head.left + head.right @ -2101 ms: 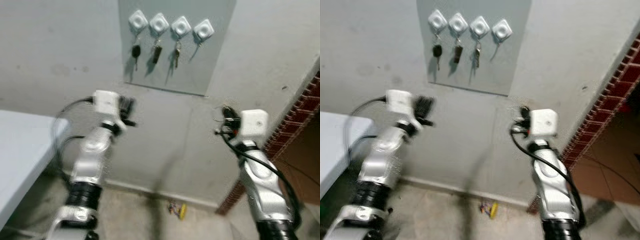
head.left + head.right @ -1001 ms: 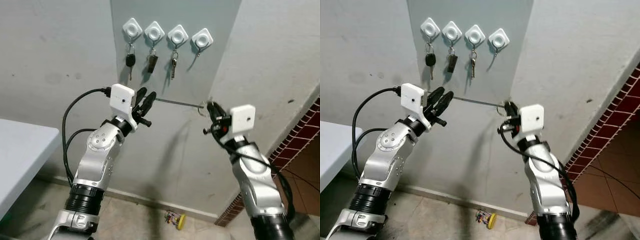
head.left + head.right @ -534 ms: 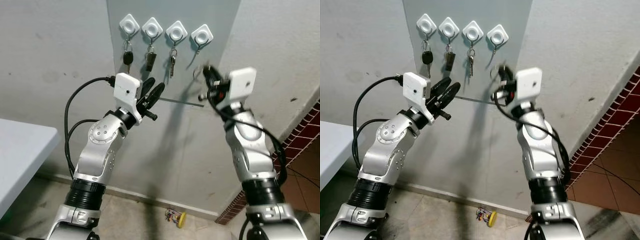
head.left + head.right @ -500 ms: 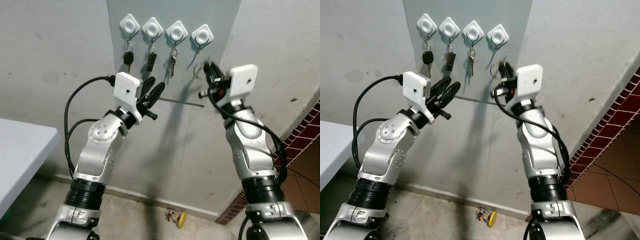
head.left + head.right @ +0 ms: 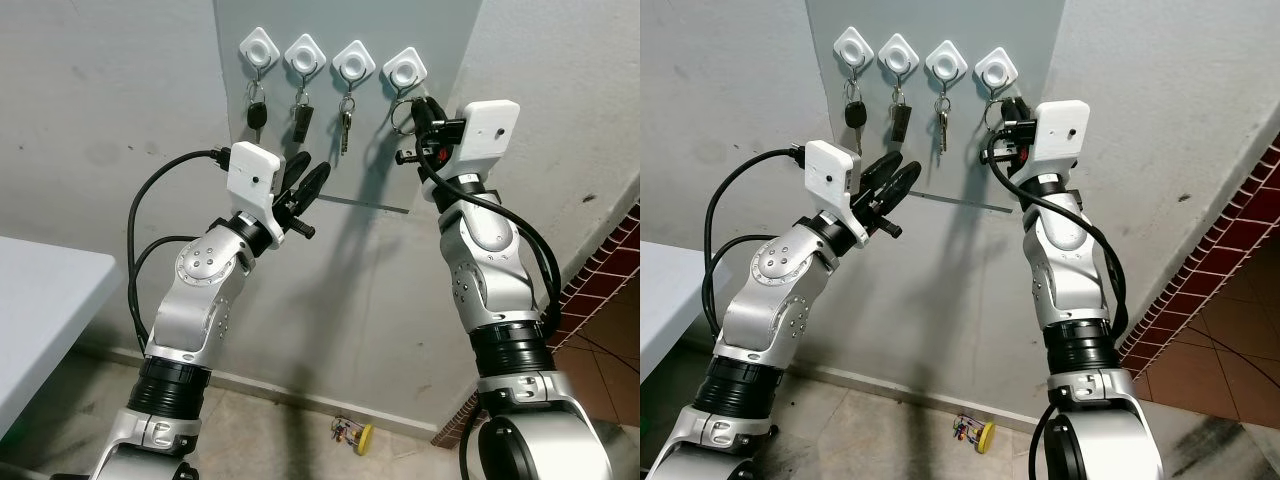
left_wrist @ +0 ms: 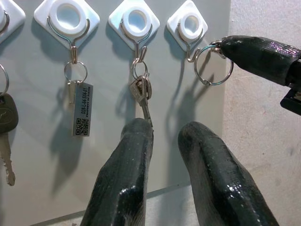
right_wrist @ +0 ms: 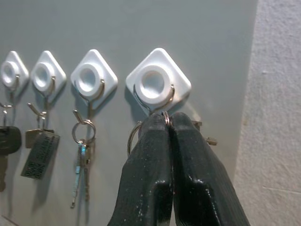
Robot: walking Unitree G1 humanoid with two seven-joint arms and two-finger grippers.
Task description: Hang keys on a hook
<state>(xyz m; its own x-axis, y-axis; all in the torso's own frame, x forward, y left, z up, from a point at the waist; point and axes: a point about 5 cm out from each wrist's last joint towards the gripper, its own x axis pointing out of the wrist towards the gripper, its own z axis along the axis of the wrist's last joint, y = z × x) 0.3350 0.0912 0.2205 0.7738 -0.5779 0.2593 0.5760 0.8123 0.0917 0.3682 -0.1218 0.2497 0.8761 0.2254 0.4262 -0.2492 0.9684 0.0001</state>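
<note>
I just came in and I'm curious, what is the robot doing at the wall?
It is hanging keys. The right end effector is shut on a key ring and holds it right at the fourth hook, the free one. The other three hooks already hold keys. The left end effector waits open lower down.

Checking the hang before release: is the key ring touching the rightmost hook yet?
Cannot tell. In the left wrist view, the key ring in the right gripper sits beside the hook; no gap or contact shows plainly.

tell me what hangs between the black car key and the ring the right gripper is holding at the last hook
Between the black car key and the metal key ring pinched by the right gripper hang a tagged key and a silver key bunch, clearest in the left wrist view.
</note>
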